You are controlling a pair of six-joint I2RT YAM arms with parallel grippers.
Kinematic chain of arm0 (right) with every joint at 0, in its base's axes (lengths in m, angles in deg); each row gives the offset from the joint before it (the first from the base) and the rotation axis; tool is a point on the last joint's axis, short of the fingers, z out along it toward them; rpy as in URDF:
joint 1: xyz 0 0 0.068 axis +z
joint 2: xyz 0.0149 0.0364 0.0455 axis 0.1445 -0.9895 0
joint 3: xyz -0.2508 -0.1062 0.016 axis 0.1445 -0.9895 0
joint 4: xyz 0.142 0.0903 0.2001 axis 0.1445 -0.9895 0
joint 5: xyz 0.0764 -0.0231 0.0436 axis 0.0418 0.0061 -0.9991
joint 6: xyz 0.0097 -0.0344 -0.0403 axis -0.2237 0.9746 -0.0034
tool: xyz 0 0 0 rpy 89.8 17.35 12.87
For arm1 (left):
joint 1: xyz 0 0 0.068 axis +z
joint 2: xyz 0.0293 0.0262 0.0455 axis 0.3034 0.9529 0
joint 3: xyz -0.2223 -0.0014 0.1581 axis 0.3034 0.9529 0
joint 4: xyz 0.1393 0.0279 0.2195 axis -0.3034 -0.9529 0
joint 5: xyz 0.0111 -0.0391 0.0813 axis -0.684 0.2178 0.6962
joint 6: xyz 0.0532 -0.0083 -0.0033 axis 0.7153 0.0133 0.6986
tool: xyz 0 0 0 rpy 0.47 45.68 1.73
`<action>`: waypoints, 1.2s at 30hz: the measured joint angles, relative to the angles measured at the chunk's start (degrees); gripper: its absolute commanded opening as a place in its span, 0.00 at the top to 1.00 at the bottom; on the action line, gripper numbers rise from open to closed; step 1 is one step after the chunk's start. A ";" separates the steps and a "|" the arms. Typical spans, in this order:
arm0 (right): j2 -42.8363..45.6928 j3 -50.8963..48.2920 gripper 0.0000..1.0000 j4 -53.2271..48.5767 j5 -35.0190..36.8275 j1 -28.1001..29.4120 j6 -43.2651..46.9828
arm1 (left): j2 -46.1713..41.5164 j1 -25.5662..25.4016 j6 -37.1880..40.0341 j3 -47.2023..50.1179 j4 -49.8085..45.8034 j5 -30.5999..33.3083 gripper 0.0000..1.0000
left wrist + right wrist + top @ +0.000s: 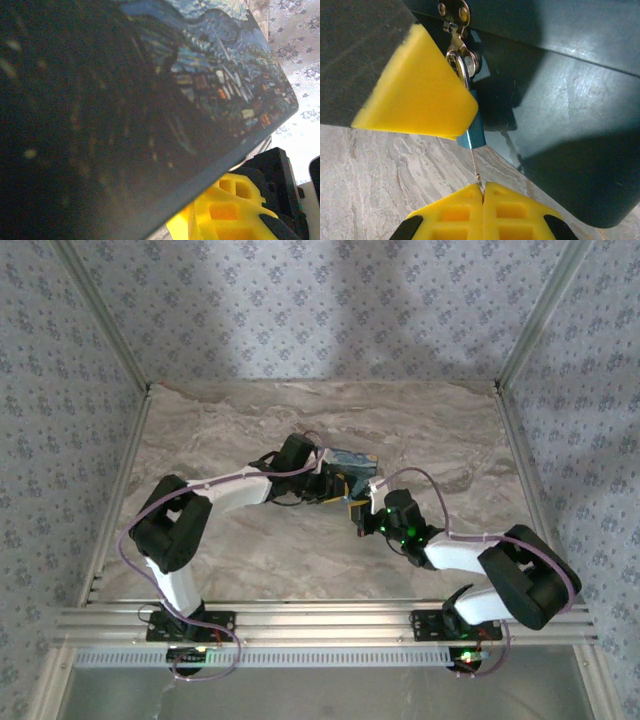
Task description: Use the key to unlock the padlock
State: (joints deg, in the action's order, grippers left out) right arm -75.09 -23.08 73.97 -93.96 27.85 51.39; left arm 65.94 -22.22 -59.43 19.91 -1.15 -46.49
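Key [476, 169] between right fingers [452, 214], its tip in padlock [475, 133] just above

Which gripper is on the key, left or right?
The right gripper, shut on the thin key running into the small blue padlock. The left gripper clamps the padlock instead.
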 measured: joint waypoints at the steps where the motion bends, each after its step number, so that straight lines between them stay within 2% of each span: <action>1: 0.00 -0.15 1.00 0.37 -0.11 -0.07 -0.20 | 0.00 0.00 -0.09 0.00 0.15 0.00 0.76; 14: -0.20 -1.68 1.00 4.26 -2.97 -1.92 -2.75 | 0.00 0.00 -0.55 0.00 1.16 -0.63 0.76; 36: -1.75 0.35 1.00 5.27 -3.28 -2.75 -2.10 | -0.09 0.09 -0.98 -0.11 2.05 -0.85 0.76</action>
State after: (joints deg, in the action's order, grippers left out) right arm -76.84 -22.73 79.24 -97.23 25.10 49.29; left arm 65.85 -22.13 -60.42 19.80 0.91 -47.34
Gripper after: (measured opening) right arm 0.038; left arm 0.241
